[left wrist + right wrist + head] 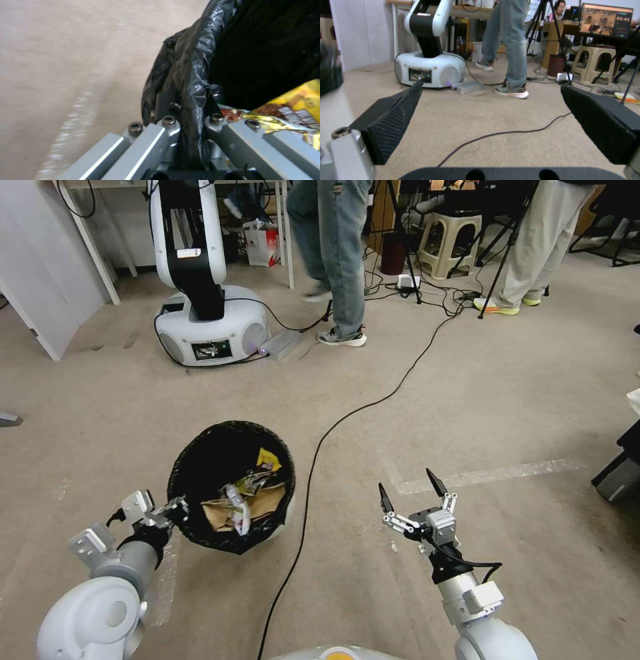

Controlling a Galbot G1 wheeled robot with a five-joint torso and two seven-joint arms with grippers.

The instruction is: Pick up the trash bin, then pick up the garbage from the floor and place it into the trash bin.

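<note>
Nearest the head camera, at about 7 o'clock, the left arm reaches forward and its left gripper [179, 509] is clamped on the near-left rim of the trash bin [230, 543], one finger outside the wall and one inside. The left wrist view confirms this: the left gripper [193, 117] pinches the folded black bag liner [193, 67] between its two fingers, with a gold snack wrapper [293, 112] lying just inside the bin next to the inner finger. The trash bin sits a little left of centre in the head view, its white wall showing only at the lower right under the crinkled liner; whether it rests on the carpet [500, 400] or is lifted off it cannot be told. Inside it lie a crumpled brown paper bag [260, 505], a white packet [239, 510] across it, and a yellow wrapper [268, 459] toward the far side. At about 5 o'clock the right gripper [410, 493] hangs above bare carpet, well apart from the bin, its black fingers spread wide with nothing between them; the right wrist view shows the right gripper [490, 105] the same way, its textured pads [396, 120] far apart. A black cable [320, 447] runs across the carpet between the bin and the right gripper, up toward 1 o'clock. At about 11 o'clock another white robot base [210, 330] stands on the floor.
</note>
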